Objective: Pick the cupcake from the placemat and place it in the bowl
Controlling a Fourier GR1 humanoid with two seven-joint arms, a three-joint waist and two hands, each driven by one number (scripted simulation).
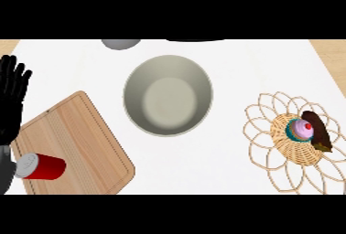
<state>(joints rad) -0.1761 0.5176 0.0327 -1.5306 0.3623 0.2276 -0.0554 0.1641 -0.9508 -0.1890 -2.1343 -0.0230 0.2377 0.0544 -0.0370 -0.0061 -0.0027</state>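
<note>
While the left hand [12, 93] rests at the view's left edge, fingers straight, spread upward and holding nothing, the cupcake [301, 129] sits on the woven placemat [297, 154] at the right of the white counter [223, 169], with a dark elongated thing [319, 132] just beside it. Well apart to the left, the pale bowl [138, 91] stands mid-counter. A wooden cutting board [81, 137] at the lower left carries a red can [42, 167] standing upright, and tan flooring [331, 50] shows past the far corners.
</note>
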